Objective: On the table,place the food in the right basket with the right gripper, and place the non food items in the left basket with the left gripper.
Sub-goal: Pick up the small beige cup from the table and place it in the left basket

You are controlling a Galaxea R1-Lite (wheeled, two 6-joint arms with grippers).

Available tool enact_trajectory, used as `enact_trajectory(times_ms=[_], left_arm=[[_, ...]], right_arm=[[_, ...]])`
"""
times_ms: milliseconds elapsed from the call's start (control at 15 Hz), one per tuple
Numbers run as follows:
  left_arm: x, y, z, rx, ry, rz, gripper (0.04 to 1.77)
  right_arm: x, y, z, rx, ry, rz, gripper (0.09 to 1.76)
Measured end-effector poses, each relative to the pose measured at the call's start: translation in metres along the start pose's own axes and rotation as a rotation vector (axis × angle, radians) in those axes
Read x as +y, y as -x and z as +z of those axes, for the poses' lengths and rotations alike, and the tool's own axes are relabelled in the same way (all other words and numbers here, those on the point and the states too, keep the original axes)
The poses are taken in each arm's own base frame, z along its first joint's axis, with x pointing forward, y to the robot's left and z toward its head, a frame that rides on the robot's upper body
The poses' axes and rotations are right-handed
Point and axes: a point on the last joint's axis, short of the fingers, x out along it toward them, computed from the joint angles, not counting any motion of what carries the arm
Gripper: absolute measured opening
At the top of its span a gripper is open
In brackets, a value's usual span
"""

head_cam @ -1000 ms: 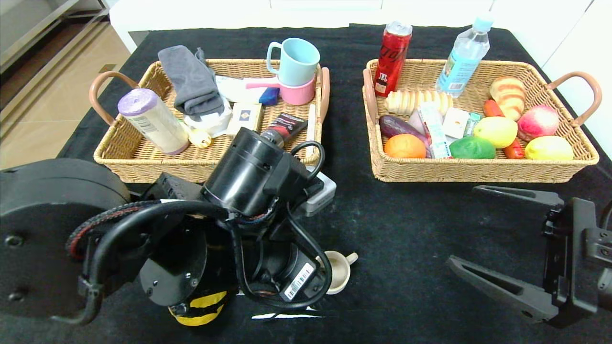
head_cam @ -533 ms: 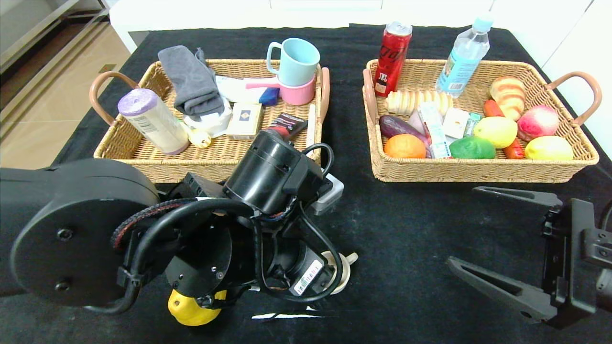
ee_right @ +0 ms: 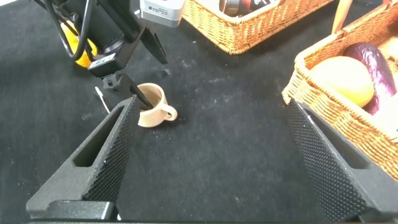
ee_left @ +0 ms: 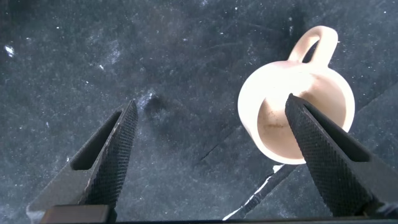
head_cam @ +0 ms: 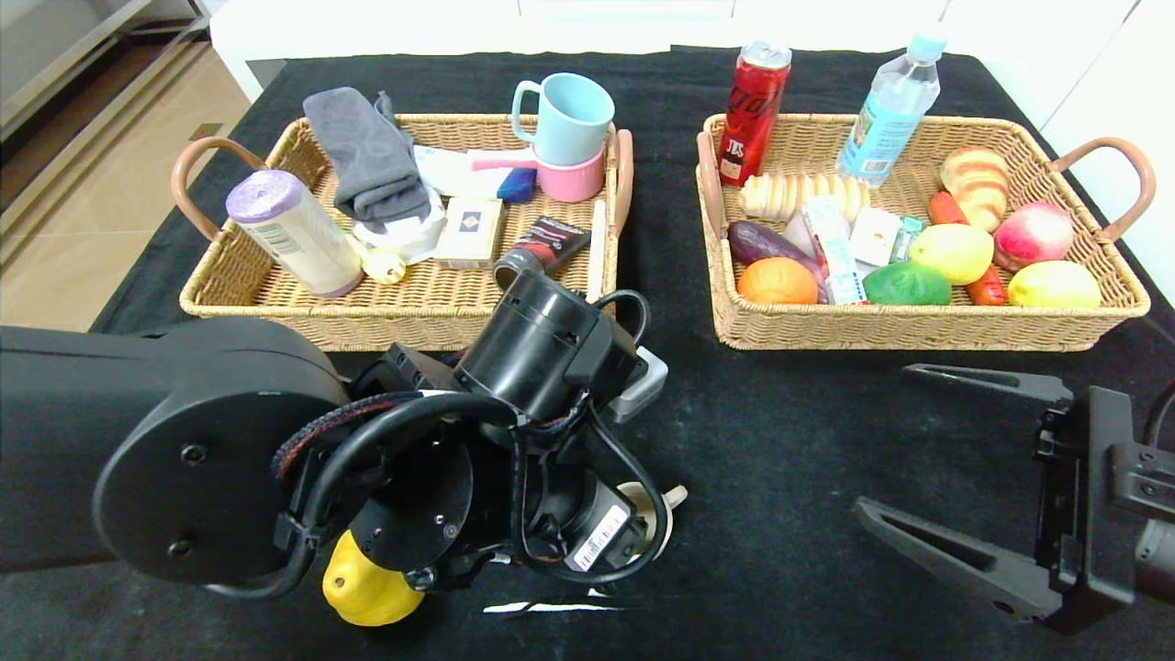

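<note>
left gripper (ee_left: 208, 155) hangs spread wide over the small cream cup (ee_left: 297, 112), one finger inside its rim. next, clamp that wall. right gripper (head_cam: 927, 459) waits unclenched.

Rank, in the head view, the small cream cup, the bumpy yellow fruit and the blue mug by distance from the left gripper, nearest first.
1. Small cream cup: right under the left gripper, one of its open jaws over the cup's mouth.
2. Bumpy yellow fruit: on the table, left of the cup.
3. Blue mug: far back, in the left basket.
</note>
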Motion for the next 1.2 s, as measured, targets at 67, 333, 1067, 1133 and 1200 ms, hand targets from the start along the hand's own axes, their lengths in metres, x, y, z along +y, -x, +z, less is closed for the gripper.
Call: enact_trajectory(times_ms=[67,333,1067,1133,1200], left_arm=[[-0.0002,-0.0004,-0.0002,0.001,0.0,-0.001,1.72],[-0.0006,-0.0017,-0.0005,0.009,-0.001,-0.001,1.72],[-0.0018,-0.0047,-0.0002,0.009,0.001,-0.006,0.13],[-0.0016,-0.0048,-0.0003,0.009,0.001,-0.006,0.13],[-0.0016,-0.0049,-0.0005,0.01,0.001,-0.006,0.13]], right_arm=[[0.0,-0.0003,-0.0004,0.002,0.0,0.0,1.71],[-0.0003,-0.0009,-0.001,0.003,-0.001,0.0,1.71],[-0.0002,-0.0014,-0.0014,0.005,-0.002,0.002,1.71],[-0.0002,-0.0014,-0.0014,0.005,-0.002,0.002,1.71],[-0.0002,-0.0015,-0.0016,0.006,-0.002,0.002,1.71]])
